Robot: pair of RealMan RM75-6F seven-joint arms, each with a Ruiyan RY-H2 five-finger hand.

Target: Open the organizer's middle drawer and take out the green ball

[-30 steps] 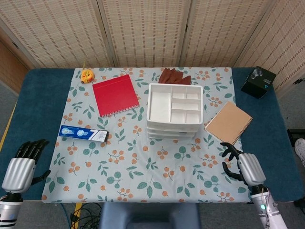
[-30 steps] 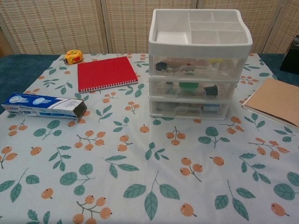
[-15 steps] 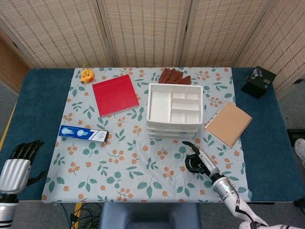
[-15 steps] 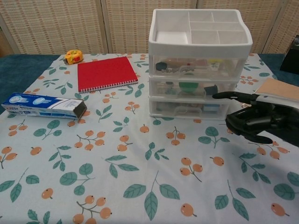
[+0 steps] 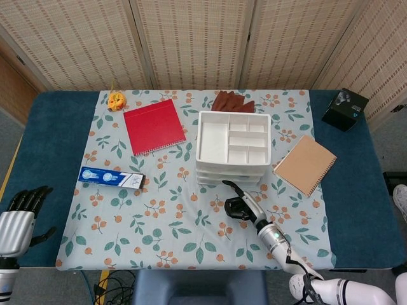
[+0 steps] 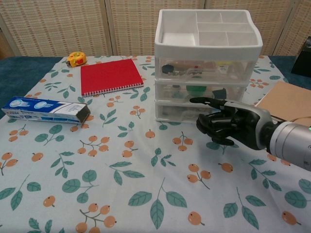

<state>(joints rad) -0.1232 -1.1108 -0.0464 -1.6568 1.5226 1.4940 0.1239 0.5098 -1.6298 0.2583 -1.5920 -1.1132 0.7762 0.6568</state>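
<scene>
The white three-drawer organizer (image 5: 232, 149) stands mid-table, and all its drawers look closed. In the chest view the green ball (image 6: 196, 89) shows through the clear front of the middle drawer (image 6: 204, 93). My right hand (image 6: 227, 124) hovers just in front of the organizer's lower drawers. One finger (image 6: 204, 101) stretches toward the drawer fronts, the others curl in, and it holds nothing. From the head view, the right hand (image 5: 240, 204) is just off the organizer's front edge. My left hand (image 5: 18, 219) stays off the table's front left corner with its fingers apart and nothing in it.
A red notebook (image 5: 154, 126) and a blue toothpaste box (image 5: 111, 178) lie left of the organizer. A brown notebook (image 5: 305, 163) lies to its right. A yellow toy (image 5: 116, 100), brown gloves (image 5: 232, 101) and a black box (image 5: 344, 108) sit along the back.
My right hand has swung from the front right edge leftward and in, to just before the drawer fronts. The left hand has shifted slightly left. The drawers have not moved.
</scene>
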